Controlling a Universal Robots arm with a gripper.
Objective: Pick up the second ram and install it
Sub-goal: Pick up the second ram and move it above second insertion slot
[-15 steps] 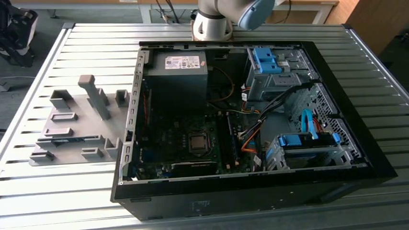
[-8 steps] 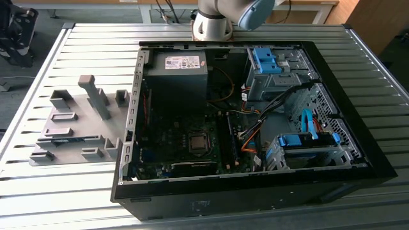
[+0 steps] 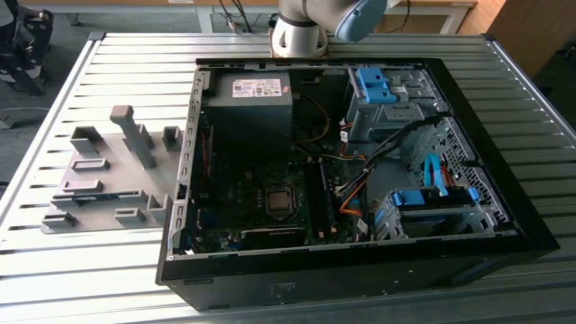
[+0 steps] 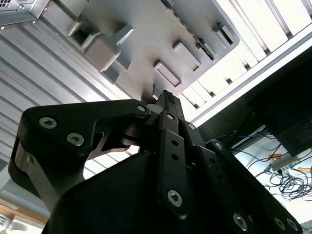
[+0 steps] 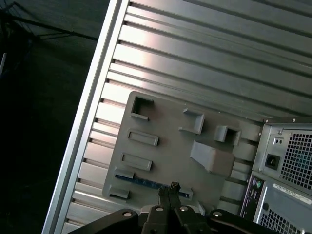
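Sitting on slatted tabletop, a fixture holds the second ram.

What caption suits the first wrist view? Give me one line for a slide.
Gripper pointed at the grey fixture plate, where the second ram lies in its slot, computer case alongside.

Ribbed metal table caught bright light — grey floor lay beyond. Wooden furniture stood at the exterior view's right.

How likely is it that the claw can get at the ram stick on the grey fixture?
Probably yes: in the first wrist view the shut claw points toward the ram stick, which lies uncovered in the grey fixture with nothing between them.
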